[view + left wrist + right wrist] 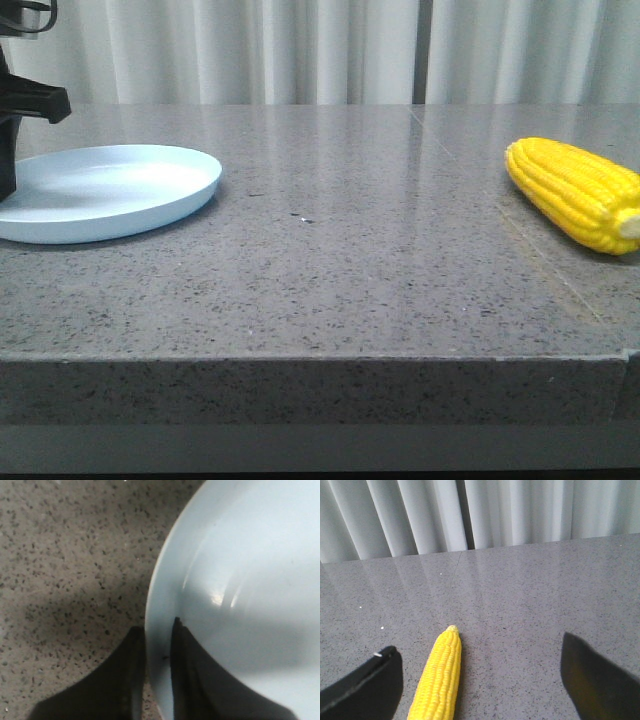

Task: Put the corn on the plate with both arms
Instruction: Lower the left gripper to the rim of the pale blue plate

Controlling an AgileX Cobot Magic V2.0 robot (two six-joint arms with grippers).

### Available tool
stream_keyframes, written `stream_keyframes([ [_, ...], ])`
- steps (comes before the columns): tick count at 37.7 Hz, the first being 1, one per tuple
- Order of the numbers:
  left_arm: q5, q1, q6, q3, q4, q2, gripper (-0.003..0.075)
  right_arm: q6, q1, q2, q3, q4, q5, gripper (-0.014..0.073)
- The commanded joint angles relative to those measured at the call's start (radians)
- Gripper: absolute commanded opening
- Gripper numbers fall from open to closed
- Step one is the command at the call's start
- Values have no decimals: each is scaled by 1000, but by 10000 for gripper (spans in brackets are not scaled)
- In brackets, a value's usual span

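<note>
- Black fingers [182,680] of the left gripper [157,640] are seen closed to a narrow gap on the rim of the plate [240,555]: one finger lies outside the rim over the table, the other inside on the plate's surface, and the rim is pinched between them.
- In the front view only a dark part of the left arm [25,105] is seen, at the plate's [150,195] 9 o'clock edge.
- The right gripper [480,680] is held wide open, with nothing between its fingers [367,687]; the corn [439,680] lies on the table in the gap, nearer one finger and not touched by either.
- The corn's pointed tip is aimed away from the right wrist camera, toward the curtain [470,510].
- In the front view the corn [572,192] is found lying on its side at 3 o'clock on the table [350,280], its pale stub end toward the right edge of the picture.
- The pale blue plate is found at 9 o'clock on the table, flat and well apart from the corn.
- The table is made of grey speckled stone, and white pleated curtain [300,50] is seen at 12 o'clock behind it.
</note>
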Motion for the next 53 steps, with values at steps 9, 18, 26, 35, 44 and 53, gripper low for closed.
stream_keyframes([
  [9, -61, -2, -7, -34, -47, -52, -20, -8, -8, 14, -35, -2, -86, 661],
  [18, -74, -3, 50, -113, -242, -91, -20, -8, -8, 14, -35, -2, -86, 661],
  [26, -51, -20, 109, -193, -461, -86, -20, -8, -8, 14, -35, -2, -86, 661],
  [35, -46, -114, 109, -193, -476, -17, -20, -8, -8, 14, -35, -2, -86, 661],
  [44, -54, -183, 109, -193, -474, 26, -20, -8, -8, 14, -35, -2, -86, 661],
  [53, -63, -183, 107, -193, -470, 45, -1, -8, -8, 14, -35, -2, -86, 661],
])
